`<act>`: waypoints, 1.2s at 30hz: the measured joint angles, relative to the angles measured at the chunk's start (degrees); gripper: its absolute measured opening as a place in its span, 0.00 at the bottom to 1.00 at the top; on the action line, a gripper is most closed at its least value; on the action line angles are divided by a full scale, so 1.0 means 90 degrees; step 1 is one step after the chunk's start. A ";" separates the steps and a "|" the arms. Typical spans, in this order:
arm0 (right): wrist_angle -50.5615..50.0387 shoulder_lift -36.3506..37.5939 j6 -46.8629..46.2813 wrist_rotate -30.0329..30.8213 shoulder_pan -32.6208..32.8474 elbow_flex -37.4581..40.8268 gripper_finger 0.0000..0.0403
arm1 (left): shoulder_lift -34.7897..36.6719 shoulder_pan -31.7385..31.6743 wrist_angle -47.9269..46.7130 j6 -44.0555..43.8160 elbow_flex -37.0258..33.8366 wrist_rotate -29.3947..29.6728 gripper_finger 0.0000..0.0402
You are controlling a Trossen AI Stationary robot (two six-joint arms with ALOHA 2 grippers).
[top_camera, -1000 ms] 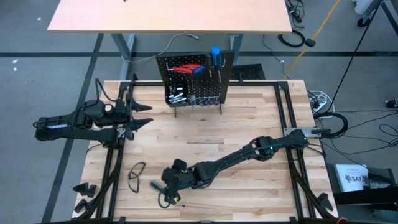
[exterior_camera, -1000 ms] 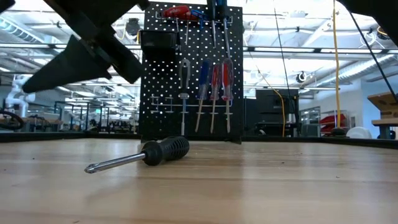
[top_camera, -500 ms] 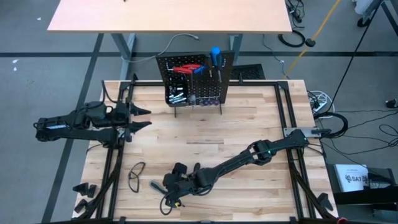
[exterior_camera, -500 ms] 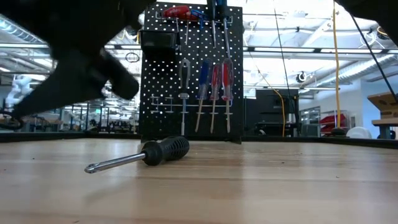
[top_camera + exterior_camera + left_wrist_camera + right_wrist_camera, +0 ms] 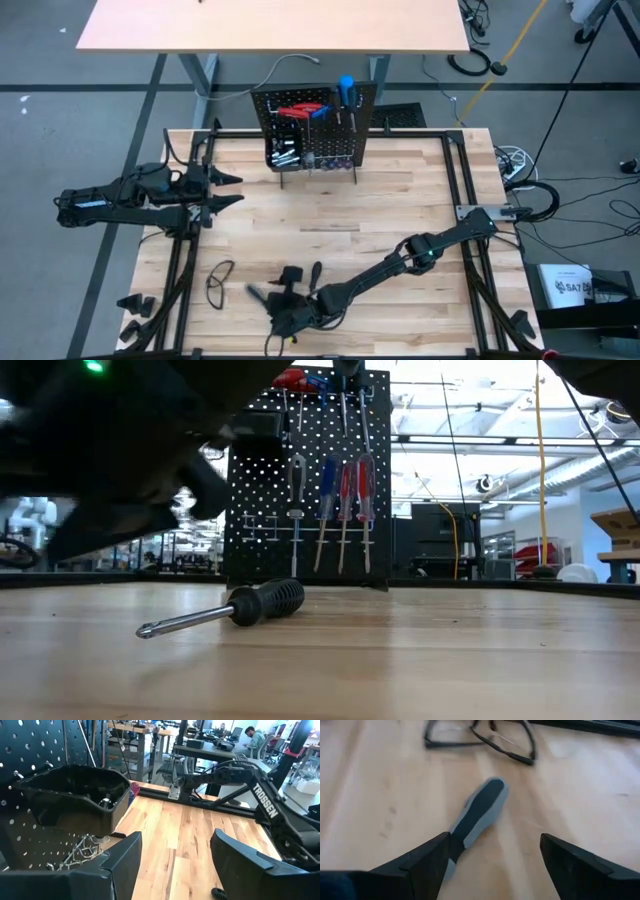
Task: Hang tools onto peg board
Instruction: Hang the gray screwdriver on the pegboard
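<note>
Since a second ago the right tool has dropped lower. Left arm dipped and turned slightly, parked at the left edge.

Right tool: fingers spread wide, holding nothing. In its wrist view a grey-and-black tool handle lies flat on the wood between and just ahead of the two fingertips, not touched by either. A pair of dark-framed glasses lies beyond the handle.

Left tool: fingers wide apart, empty, raised above the surface, pointing past the front of the peg board.

Peg board stands upright at the far middle of the surface. Low view shows screwdrivers with blue and red handles hanging on its face, and red-handled pliers at the top. A small black bin is fixed to the board's face with small metal pieces inside.

One black-handled screwdriver lies flat on the surface in front of the board, well apart from it.
</note>
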State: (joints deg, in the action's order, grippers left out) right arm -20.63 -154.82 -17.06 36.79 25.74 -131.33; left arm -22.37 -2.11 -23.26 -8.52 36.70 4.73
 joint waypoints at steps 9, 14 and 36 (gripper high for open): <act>-0.1129 0.0487 -0.0251 -0.0058 -0.0112 0.0061 0.74 | 0.0000 0.0000 -0.0013 0.0043 0.0001 0.0029 0.59; -0.0960 0.0922 -0.1246 -0.0770 -0.0127 0.0033 0.74 | 0.0000 0.0000 -0.0022 0.0047 0.0000 0.0029 0.59; -0.2042 0.0226 -0.2345 -0.0147 -0.0148 0.0015 0.49 | 0.0000 0.0000 -0.0201 -0.0021 -0.0001 0.0031 0.59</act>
State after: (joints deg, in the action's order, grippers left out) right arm -39.00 -152.79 -38.16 35.47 24.40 -131.19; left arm -22.37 -2.11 -25.06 -8.71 36.69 5.01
